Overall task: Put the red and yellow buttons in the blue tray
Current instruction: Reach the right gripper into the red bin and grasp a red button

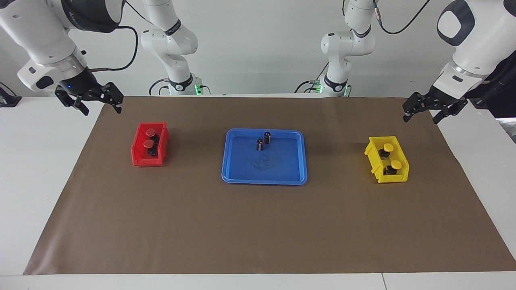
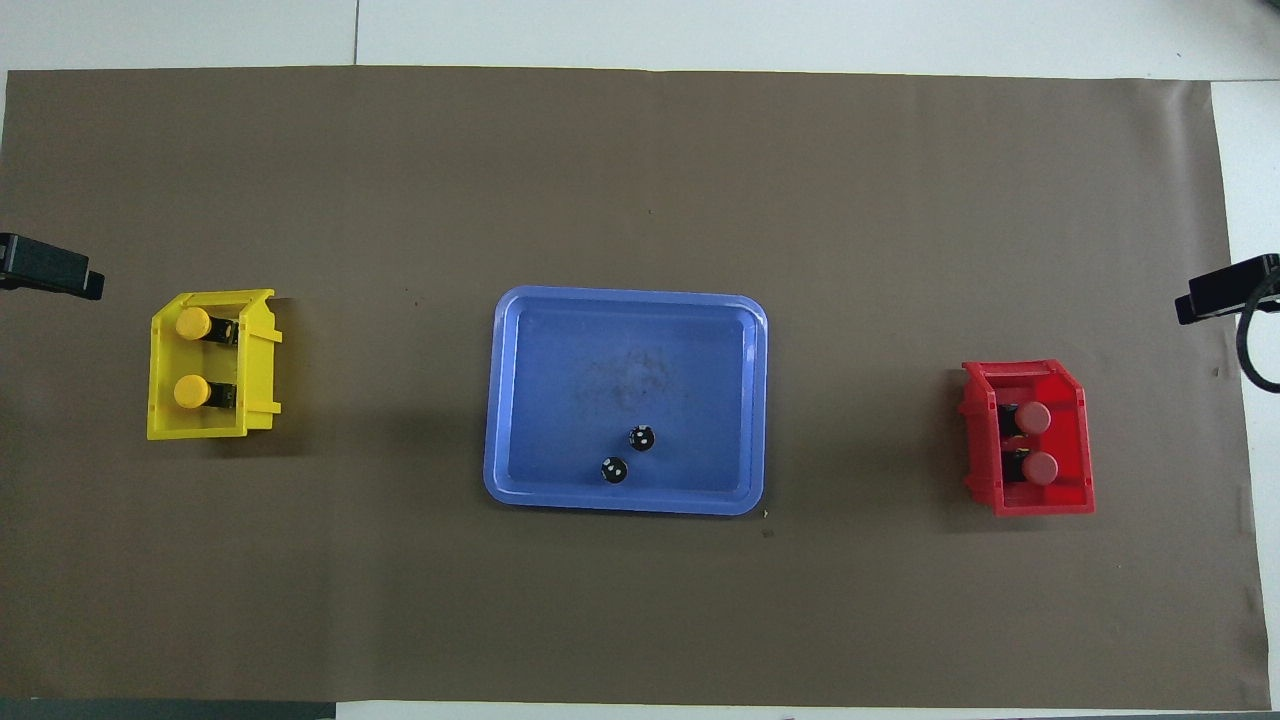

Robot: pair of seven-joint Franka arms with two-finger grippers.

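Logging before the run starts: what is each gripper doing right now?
Left gripper: open, empty, above the table edge.
Right gripper: open, empty, above the table edge.

robot lab | two white arms (image 1: 169, 40) | brown-papered table (image 1: 258, 225)

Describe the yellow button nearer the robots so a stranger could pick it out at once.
Start at the flat blue plastic tray in the middle of the brown mat, then go toward the left arm's end to the small yellow plastic bin. Two yellow mushroom-cap buttons on dark bases lie inside; the wanted yellow button is the one nearer the robots, its twin lying farther away.
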